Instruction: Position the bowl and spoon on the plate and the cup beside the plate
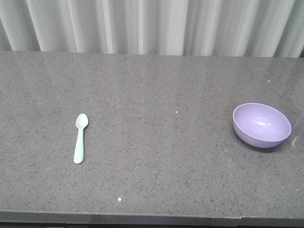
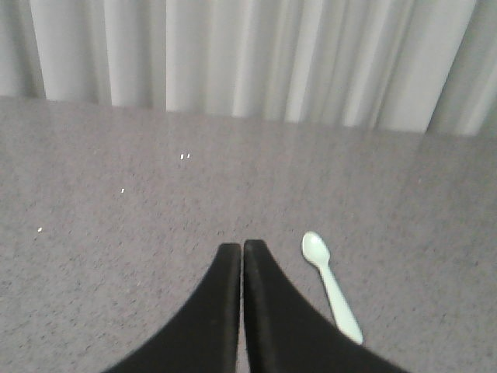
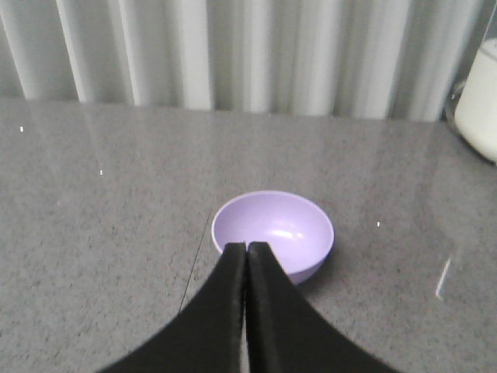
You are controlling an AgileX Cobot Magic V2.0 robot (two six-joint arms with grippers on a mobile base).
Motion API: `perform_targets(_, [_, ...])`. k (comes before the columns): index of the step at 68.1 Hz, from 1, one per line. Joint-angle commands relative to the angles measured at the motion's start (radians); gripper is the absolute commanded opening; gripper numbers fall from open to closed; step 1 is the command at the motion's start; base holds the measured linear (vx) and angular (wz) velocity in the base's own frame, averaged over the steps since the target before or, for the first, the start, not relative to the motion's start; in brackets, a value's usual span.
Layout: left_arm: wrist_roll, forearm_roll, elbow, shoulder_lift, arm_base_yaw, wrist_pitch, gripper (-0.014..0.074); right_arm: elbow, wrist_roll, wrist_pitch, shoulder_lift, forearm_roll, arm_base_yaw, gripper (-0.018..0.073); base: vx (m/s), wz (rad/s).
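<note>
The grey speckled surface (image 1: pixel 156 156) runs wide from its front edge back to a pale pleated curtain (image 1: pixel 152 23) that closes off the far side. The spoon (image 1: pixel 80 137) lies flat on the left part, head toward the curtain and handle toward the front edge, with bare stone all around it and a good margin before the front edge. The bowl (image 1: pixel 261 124) sits upright and open on the right part, well apart from the spoon, with the whole middle stretch between them open. A thin seam (image 1: pixel 228 166) crosses the surface from back to front just left of the bowl, which rests wholly on the right side of it. The left end effector (image 2: pixel 242 247) has its two black fingers pressed together with nothing between them; in its own view the spoon lies just to the right of the tips, not touching them, and the ground ahead is clear up to the curtain. The right end effector (image 3: pixel 247 249) is clenched the same way and carries nothing, its tips lined up with the near rim of the bowl; I cannot tell whether they touch it. From that wrist view a white container (image 3: pixel 480 97) stands at the far right by the curtain, well clear of the bowl, and open stone lies on both sides of the bowl.
</note>
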Motion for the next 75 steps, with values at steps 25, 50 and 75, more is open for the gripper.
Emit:
perform_targets(25, [0.055,-0.045,-0.305,0.437,-0.008,0.326,-0.0006,-0.271,-0.007,0.310,0.378,-0.002,-0.007,-0.0011,0.00,0.00])
perform_targets(50, [0.055,-0.053,-0.305,0.477,-0.008,0.313,-0.0006,-0.268,-0.007,0.314,0.391,-0.002,-0.007,-0.0009,0.00,0.00])
perform_targets(75, [0.055,-0.052,-0.305,0.477,-0.008,0.308,0.0065,-0.268,-0.010,0.330,0.391,-0.002,-0.007,0.0136,0.00,0.00])
